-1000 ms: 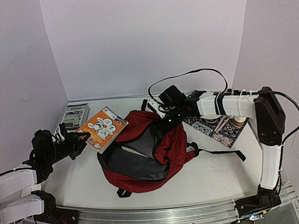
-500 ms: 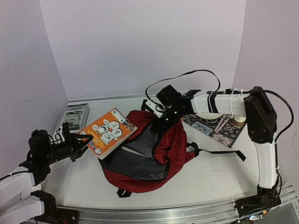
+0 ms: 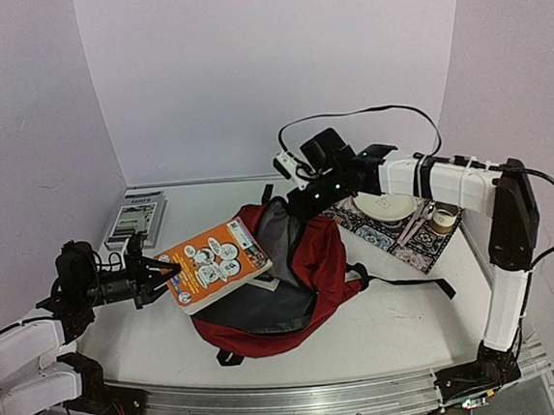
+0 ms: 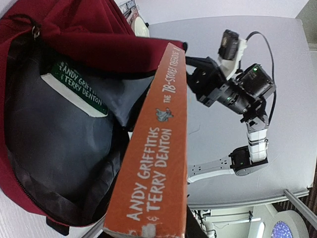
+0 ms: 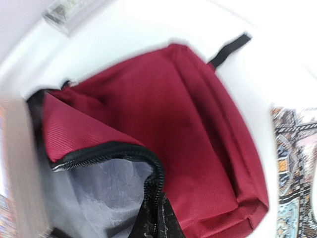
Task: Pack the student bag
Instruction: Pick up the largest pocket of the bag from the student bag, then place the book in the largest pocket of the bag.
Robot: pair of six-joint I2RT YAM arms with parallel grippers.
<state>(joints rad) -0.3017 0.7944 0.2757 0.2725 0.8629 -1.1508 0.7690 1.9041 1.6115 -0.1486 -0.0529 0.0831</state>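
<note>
The student bag (image 3: 319,262) lies in the middle of the table, dark red, with its grey-lined mouth facing left. My right gripper (image 3: 297,204) is shut on the bag's black zipper rim (image 5: 148,168) and holds the upper flap raised. Its fingertips (image 5: 157,220) pinch that rim. My left gripper (image 3: 162,276) is shut on an orange book (image 3: 219,263), held over the left edge of the bag's mouth. The orange spine (image 4: 161,158) fills the left wrist view and hides the fingers. A book with a green spine (image 4: 74,90) lies inside the bag.
A patterned mat (image 3: 396,234) at the right carries a white plate (image 3: 386,206), with a small cup (image 3: 443,218) beside it. A grey booklet (image 3: 139,218) lies at the back left. A black strap (image 3: 414,281) trails right from the bag.
My left arm has carried the orange book rightwards from beside the bag to over its mouth. My right gripper has shut on the zipper rim and lifted the flap.
</note>
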